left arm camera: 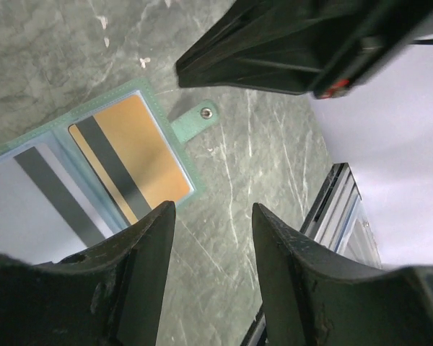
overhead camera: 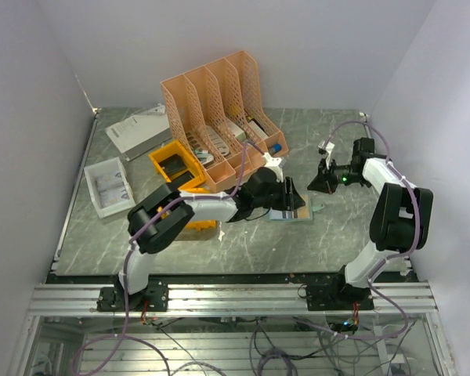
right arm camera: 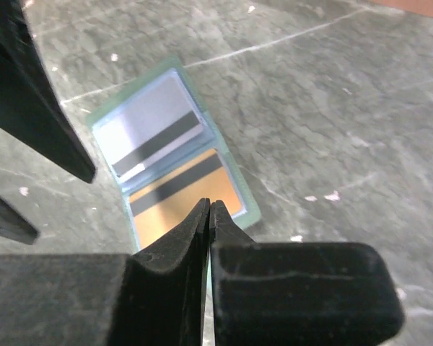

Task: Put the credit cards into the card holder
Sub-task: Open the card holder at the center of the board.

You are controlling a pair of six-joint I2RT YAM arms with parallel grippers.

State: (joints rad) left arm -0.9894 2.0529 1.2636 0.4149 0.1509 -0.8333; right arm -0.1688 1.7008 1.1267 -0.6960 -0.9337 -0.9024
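Note:
The card holder (right arm camera: 247,204) lies open and flat on the grey marble table. Two credit cards sit on its light blue inside: a pale grey card (right arm camera: 153,128) and a tan-brown card (right arm camera: 179,193), both with the dark stripe up. In the left wrist view the tan card (left arm camera: 141,155) lies beside the stud strap (left arm camera: 202,115), and the pale card (left arm camera: 36,209) is at the left. My left gripper (left arm camera: 213,216) is open and empty, above the holder. My right gripper (right arm camera: 209,205) is shut with nothing in it, above the tan card's end. From above, the holder (overhead camera: 296,215) lies under the left gripper (overhead camera: 291,193).
An orange file rack (overhead camera: 219,110) stands at the back, with a yellow bin (overhead camera: 176,164) and a white tray (overhead camera: 108,186) to its left. A white booklet (overhead camera: 137,129) lies at the back left. The table's metal edge rail (left arm camera: 339,209) runs well away from the holder.

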